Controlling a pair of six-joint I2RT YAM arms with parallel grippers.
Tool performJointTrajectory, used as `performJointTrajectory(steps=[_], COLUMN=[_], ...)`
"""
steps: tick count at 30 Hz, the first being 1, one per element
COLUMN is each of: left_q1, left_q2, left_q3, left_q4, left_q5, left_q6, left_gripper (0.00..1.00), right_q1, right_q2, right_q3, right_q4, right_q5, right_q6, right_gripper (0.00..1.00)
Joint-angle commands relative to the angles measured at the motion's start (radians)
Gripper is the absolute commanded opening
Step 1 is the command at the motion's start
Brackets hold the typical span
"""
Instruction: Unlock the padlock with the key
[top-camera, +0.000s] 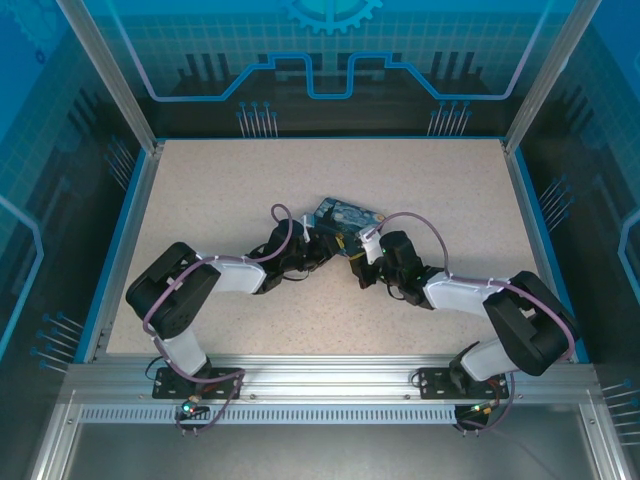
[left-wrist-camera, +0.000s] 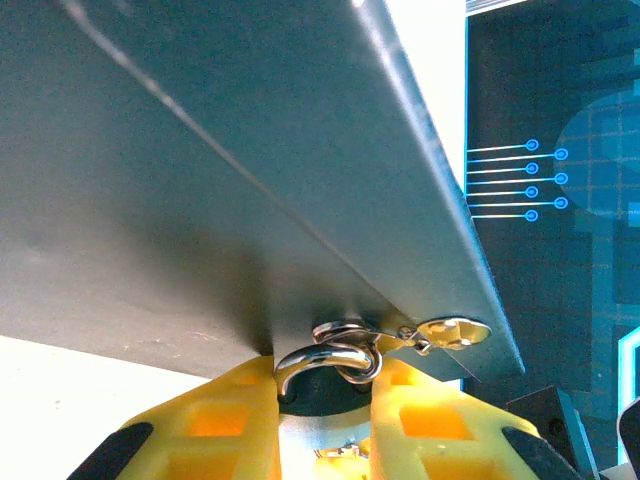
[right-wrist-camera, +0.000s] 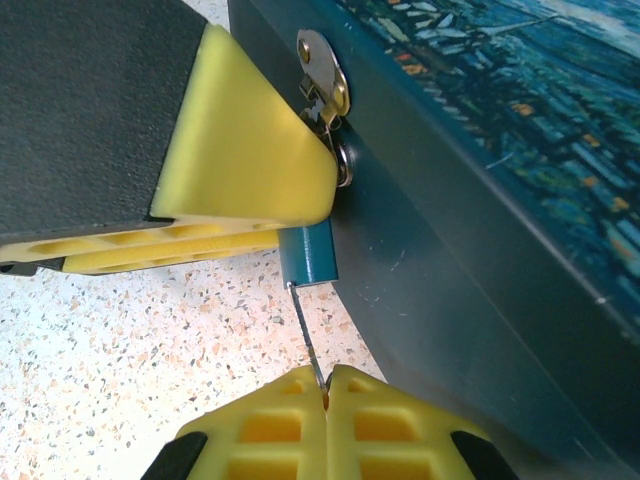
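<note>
Both arms reach in from their bases with elbows flung wide, the left arm (top-camera: 235, 275) and right arm (top-camera: 460, 292) angling their forearms inward so the wrists meet nose to nose near the middle. The left gripper (left-wrist-camera: 325, 378) has its yellow fingers (left-wrist-camera: 230, 420) a narrow gap apart, pinching the padlock (right-wrist-camera: 308, 255) between them. Opposite, the right gripper (right-wrist-camera: 325, 385) is clamped fully together, fingertips touching and nipping the end of the key (right-wrist-camera: 303, 325), and it sits just beside the left one's finger.
</note>
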Motion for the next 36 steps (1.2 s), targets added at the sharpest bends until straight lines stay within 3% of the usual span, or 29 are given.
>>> performJointTrajectory(steps=[1,36], left_q1=[-0.006,-0.006], left_q2=[-0.013,-0.013], left_q3=[-0.005,-0.010], left_q4=[0.056,0.059], left_q5=[0.004,0.004], left_q6=[-0.018,-0.018], left_gripper=[0.01,0.00], right_q1=[0.002,0.006], right_q2=[-0.005,0.020], right_q3=[-0.023,0.021], right_q4=[-0.023,0.059], right_q5=[0.043,-0.011], right_q6=[-0.001,0.025], right_gripper=[0.00,0.00])
